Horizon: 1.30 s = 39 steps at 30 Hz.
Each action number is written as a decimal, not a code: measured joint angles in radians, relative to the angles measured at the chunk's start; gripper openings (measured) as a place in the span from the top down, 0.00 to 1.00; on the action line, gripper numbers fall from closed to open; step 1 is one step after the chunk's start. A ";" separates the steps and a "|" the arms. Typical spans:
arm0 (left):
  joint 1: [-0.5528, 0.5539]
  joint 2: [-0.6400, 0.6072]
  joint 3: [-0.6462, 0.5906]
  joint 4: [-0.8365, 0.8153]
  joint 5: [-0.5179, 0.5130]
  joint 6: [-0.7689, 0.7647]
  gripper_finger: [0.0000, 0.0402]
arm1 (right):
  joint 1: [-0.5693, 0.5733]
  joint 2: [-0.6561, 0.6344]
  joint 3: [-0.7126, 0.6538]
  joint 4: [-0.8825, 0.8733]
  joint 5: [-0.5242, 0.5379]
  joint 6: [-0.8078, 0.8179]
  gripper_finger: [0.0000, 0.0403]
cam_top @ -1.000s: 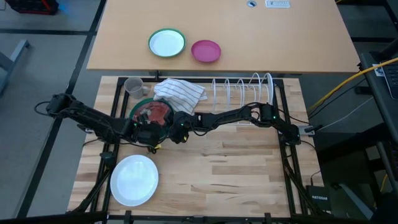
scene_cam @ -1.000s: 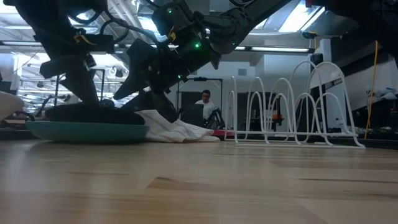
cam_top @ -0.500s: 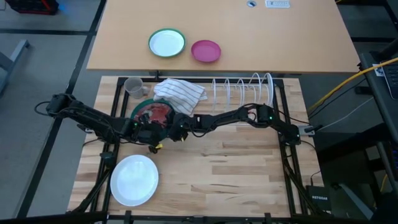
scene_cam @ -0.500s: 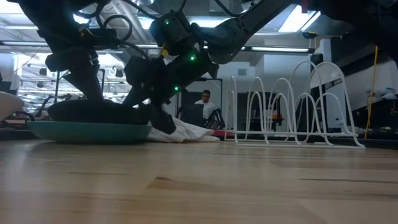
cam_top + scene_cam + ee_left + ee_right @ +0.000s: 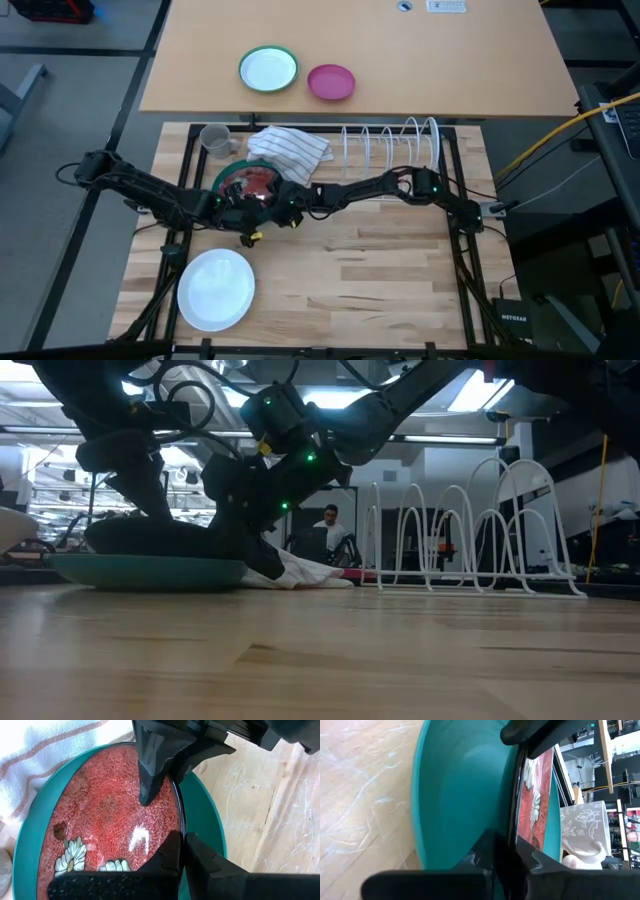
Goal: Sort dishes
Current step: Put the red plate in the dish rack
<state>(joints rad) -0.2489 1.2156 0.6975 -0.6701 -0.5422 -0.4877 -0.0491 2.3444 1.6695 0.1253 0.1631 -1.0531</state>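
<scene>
The red-brown plate (image 5: pixel 107 820), with daisies painted near its rim, is held tilted up over the dark green plate (image 5: pixel 207 827) at the left rear of the table (image 5: pixel 380 270), beside the striped cloth (image 5: pixel 290 148). Both grippers meet at its near edge. The left gripper (image 5: pixel 181 851) and the right gripper (image 5: pixel 512 851) each have their fingers closed on the red-brown plate's rim, side by side. The dish rack (image 5: pixel 392 145) stands to the right, nearer the right arm. A white plate (image 5: pixel 215 288) lies apart at the front left.
</scene>
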 joint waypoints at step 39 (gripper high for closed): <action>-0.001 0.160 -0.001 -0.118 -0.050 0.248 0.67 | 0.066 -0.037 -0.001 -0.063 0.016 0.031 0.93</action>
<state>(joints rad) -0.2497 1.3753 0.6960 -0.7879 -0.5921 -0.2396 0.0166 2.3074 1.6684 0.0627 0.1795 -1.0218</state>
